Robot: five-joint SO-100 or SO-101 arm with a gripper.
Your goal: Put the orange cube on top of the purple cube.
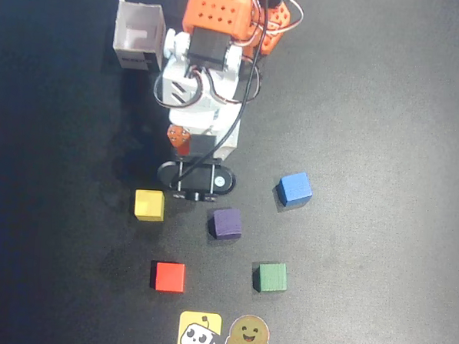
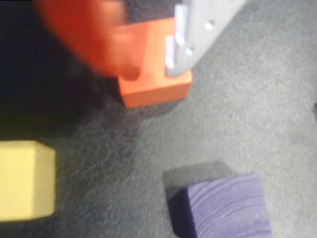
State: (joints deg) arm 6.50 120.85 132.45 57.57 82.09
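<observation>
On dark matte tabletop (image 1: 387, 111), orange cube (image 2: 154, 84) between jaws, purple cube (image 2: 223, 208) nearby

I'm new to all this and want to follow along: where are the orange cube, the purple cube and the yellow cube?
orange cube (image 2: 156, 84): wrist view, its front face, between the fingers.
purple cube (image 1: 227, 223): overhead view, middle of its top.
yellow cube (image 1: 149, 204): overhead view, middle of its top.
</observation>
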